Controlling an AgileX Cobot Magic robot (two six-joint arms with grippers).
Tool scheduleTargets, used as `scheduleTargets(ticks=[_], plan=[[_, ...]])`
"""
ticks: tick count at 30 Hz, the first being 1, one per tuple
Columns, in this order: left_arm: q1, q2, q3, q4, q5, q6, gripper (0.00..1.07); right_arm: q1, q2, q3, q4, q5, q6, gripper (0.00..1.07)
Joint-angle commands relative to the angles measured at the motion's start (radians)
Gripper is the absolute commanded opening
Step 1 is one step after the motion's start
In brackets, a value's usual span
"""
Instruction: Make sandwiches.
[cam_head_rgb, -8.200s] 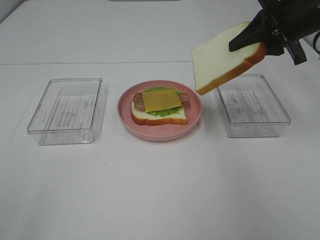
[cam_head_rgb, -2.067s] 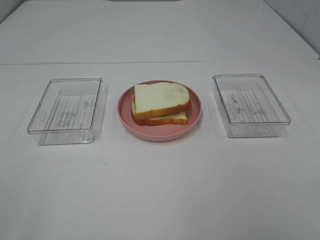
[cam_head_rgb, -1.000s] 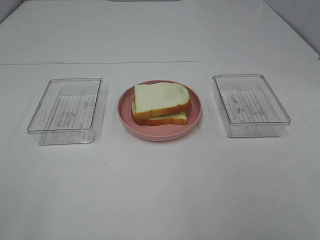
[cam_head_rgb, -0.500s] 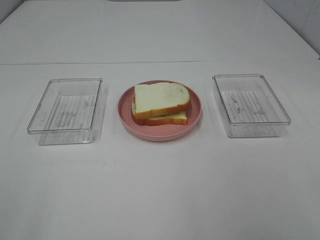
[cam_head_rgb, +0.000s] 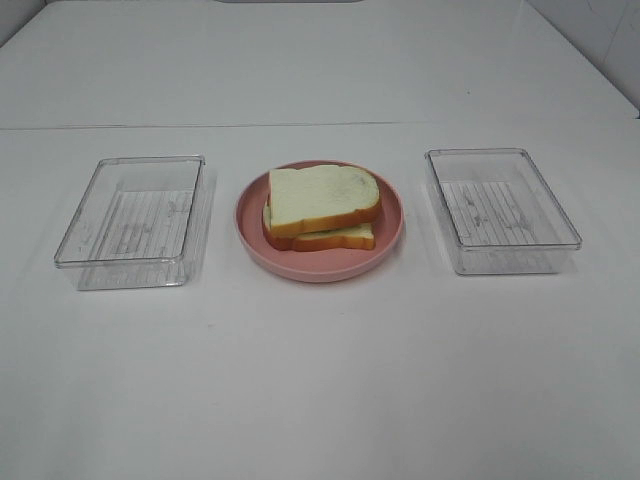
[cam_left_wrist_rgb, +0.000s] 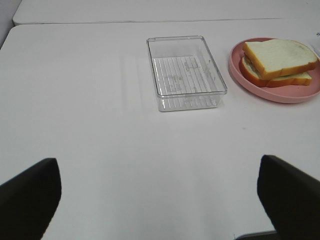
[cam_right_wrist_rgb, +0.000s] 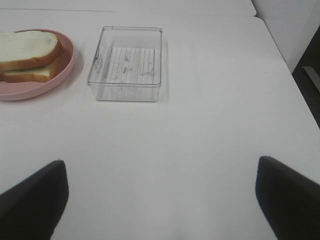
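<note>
Sitting on a pink plate (cam_head_rgb: 248, 222) in the middle of the white bench (cam_head_rgb: 320, 380) is the sandwich (cam_head_rgb: 321, 207): a top bread slice (cam_head_rgb: 322, 195) with an orange-brown crust lies askew over a bottom slice (cam_head_rgb: 340, 238), whose corner pokes out on the near side. No filling can be made out between the two slices.

A clear tray (cam_head_rgb: 133, 218) stands on the bench left of the plate, near it but apart, and a second clear tray (cam_head_rgb: 501, 208) stands on the right, likewise apart. Both have ribbed floors and hold nothing.

Neither arm appears in the high view. In the left wrist view the left gripper (cam_left_wrist_rgb: 160, 200) shows only as two dark fingertips at the lower corners, its jaws wide apart over bare bench, with nothing between them. The right gripper (cam_right_wrist_rgb: 160, 200) looks the same in its own view, jaws spread wide and gripping nothing.
</note>
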Motion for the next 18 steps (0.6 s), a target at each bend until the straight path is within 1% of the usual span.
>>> scheduleTargets(ticks=[1,18], plan=[[-0.001,-0.019,0.002,-0.005,-0.016,-0.005,0.99,0.003,-0.016,0.003,-0.005,-0.008,0.005,0.94],[-0.001,-0.019,0.002,-0.005,-0.016,-0.005,0.99,0.003,-0.016,0.003,-0.005,-0.008,0.005,0.94]])
